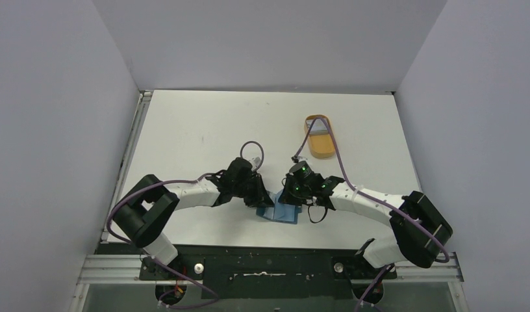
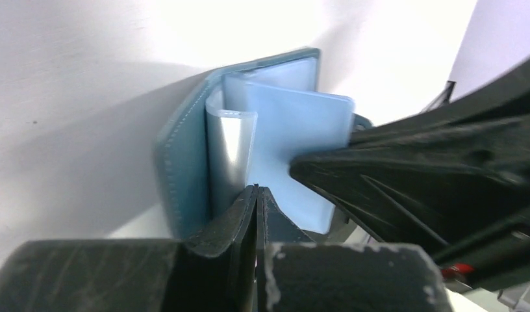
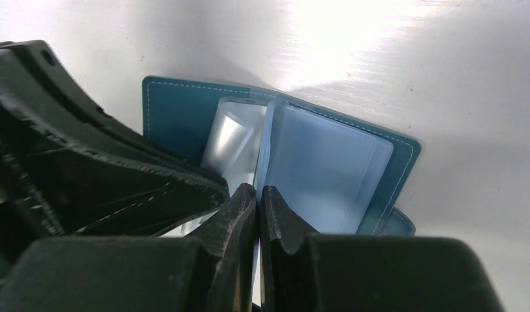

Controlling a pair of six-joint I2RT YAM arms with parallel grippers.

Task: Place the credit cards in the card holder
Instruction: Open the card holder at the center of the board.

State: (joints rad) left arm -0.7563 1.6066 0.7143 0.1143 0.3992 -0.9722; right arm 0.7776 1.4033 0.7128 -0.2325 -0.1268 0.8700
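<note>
White tabletop (image 1: 204, 130), enclosed by plain pale walls (image 1: 54, 130) on three sides.

Overhead view: the left arm (image 1: 191, 193) and right arm (image 1: 366, 203) both reach inward and meet over the card holder (image 1: 282, 212), which lies near the front edge of the table, about midway between the two bases. An orange tray (image 1: 324, 153) sits well apart from it toward the far right. A pale patch at the tray's far end is too small to identify. From this height the fingertips are hidden and the holder's interior cannot be read.

Wrist views supply that detail. The holder is teal-blue with light stitching along its border. It lies open, cover flat on the table, with its clear sleeves (image 3: 327, 169) standing up like book pages. A snap tab (image 3: 395, 221) projects from one corner.

Left wrist view: one curled leaf (image 2: 230, 156) looks silvery. Whether a card sits inside it cannot be told. The left gripper (image 2: 257, 195) has its fingers pressed together at the lower edge of the sleeves. Whether a leaf is pinched between them cannot be told.

Right wrist view: the right gripper (image 3: 257, 195) is closed on the edge of an upright sleeve. A thin pale strip shows in the slit between its fingers. The two grippers stand just beside each other.
</note>
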